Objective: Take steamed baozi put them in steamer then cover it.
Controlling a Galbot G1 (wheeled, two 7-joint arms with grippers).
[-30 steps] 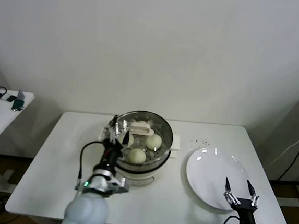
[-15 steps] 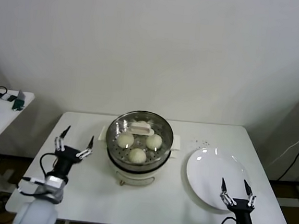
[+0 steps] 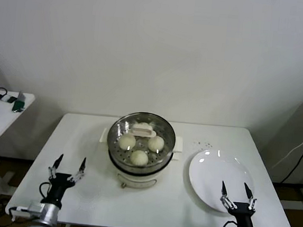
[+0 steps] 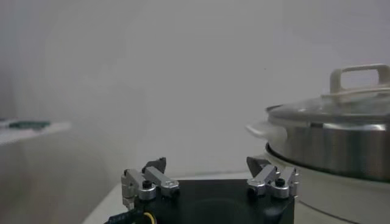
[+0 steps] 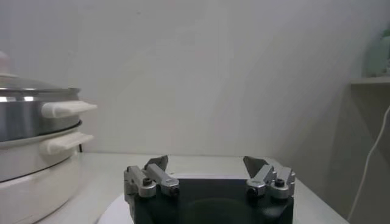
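The steamer [image 3: 139, 165] stands at the table's middle, a steel basket on a cream-white pot base. The clear glass cover [image 3: 163, 130] with its cream handle [image 3: 143, 129] sits on it. Three baozi [image 3: 139, 157] show through the glass; a fourth is hidden under the handle. My left gripper [image 3: 67, 169] is open and empty, at the front left, well clear of the steamer. My right gripper [image 3: 237, 196] is open and empty at the front right, over the near rim of the white plate. The left wrist view shows the steamer [image 4: 341, 140] and cover [image 4: 359, 100] beside its open gripper [image 4: 207, 173].
An empty white plate [image 3: 218, 175] lies to the right of the steamer. A small side table [image 3: 3, 114] with a few items stands far left. The right wrist view shows the steamer's side handles [image 5: 64, 109] and its open gripper [image 5: 206, 167].
My left gripper has drawn back from the steamer's left side to the table's front left edge, open and empty. The cover stays on the steamer. My right gripper shifted slightly sideways.
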